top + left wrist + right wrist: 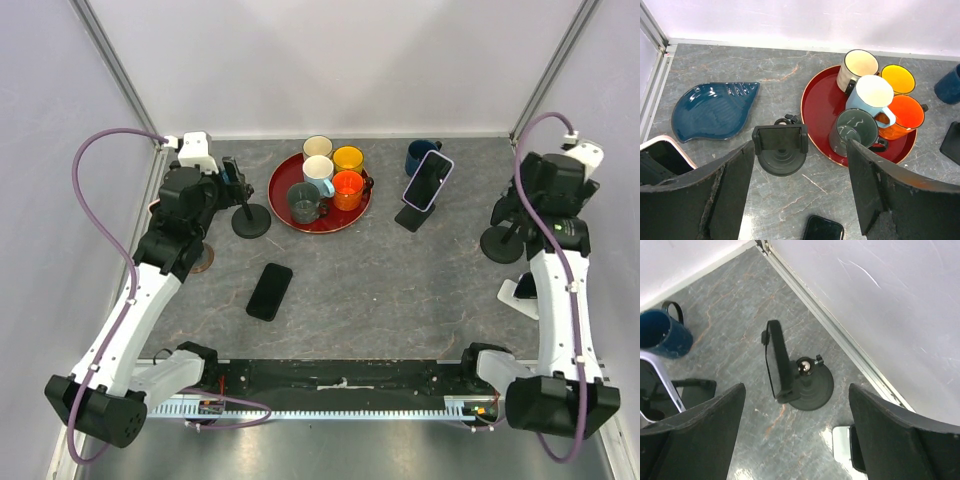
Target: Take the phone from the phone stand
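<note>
The left wrist view's bottom edge crops the black phone point(823, 229)

From above and behind my bases, the top view takes in the whole surface point(380, 290). Each wrist view looks down between my jaws, closer; the left shares the red tray point(813, 102) with it.

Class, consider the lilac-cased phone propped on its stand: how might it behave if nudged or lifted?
The phone looks rigid, so it should lift without bending. Leaning tilted on a small stand, it would probably tip or slide if pushed.
</note>
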